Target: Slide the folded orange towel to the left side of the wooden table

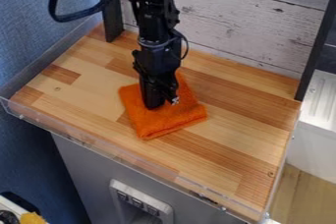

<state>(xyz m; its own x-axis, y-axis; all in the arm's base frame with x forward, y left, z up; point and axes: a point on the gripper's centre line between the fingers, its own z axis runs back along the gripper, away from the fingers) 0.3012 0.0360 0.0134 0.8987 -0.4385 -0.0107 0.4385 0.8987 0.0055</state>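
Cloth [172, 121], orange and folded, lies near the middle of a wooden worktop [223, 161], beneath a black gripper [163, 104] that points down over it — whether open or closed, one cannot tell. A clear rim [118, 150] runs along the worktop's front edge — whitewashed planks [242, 19] stand behind.

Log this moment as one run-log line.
gripper: low at orange cloth | grip: unclear | cloth: folded, on wooden worktop | arm: in from top edge
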